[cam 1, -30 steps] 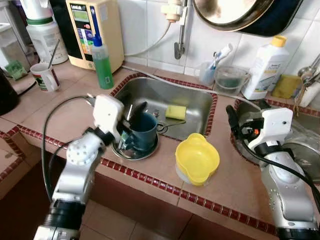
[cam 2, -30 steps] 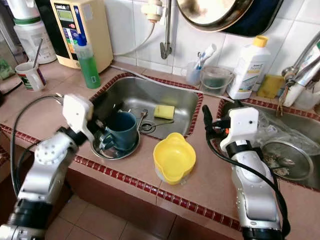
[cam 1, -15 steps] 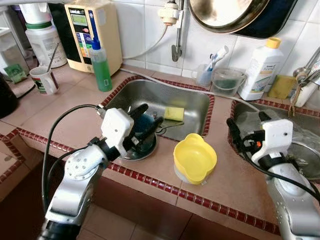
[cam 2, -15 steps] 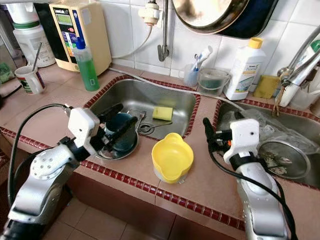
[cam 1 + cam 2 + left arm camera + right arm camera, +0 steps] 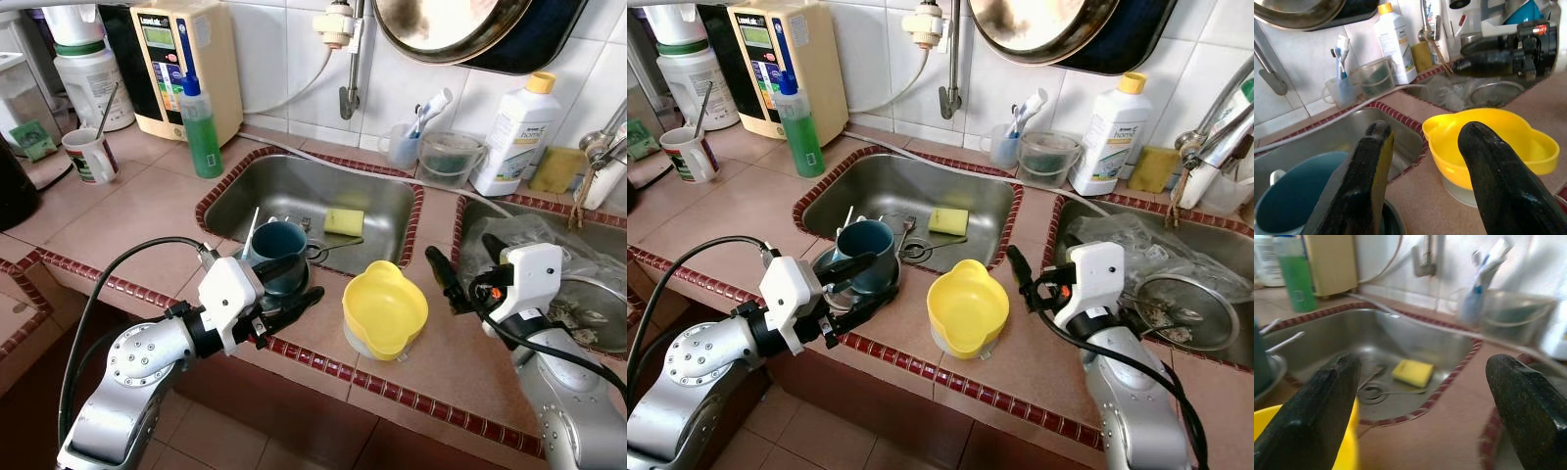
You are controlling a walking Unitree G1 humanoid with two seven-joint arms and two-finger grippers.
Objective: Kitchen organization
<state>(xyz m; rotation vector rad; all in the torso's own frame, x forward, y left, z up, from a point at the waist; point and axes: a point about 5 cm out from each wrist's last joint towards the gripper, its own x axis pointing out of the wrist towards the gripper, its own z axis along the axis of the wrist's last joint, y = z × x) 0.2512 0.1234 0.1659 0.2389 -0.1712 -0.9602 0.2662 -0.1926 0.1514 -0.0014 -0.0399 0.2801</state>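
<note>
While your left gripper (image 5: 287,285) sits spread wide just in front of the blue mug (image 5: 278,245) on its metal dish at the sink's (image 5: 382,201) edge, gripping nothing, and your right gripper (image 5: 442,279) hovers open and empty beside the yellow bowl (image 5: 385,308), you've basically tidied nothing yet.

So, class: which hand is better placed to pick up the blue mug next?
Left. Its hand is open right beside the mug; the right hand hovers beyond the yellow bowl.
</note>
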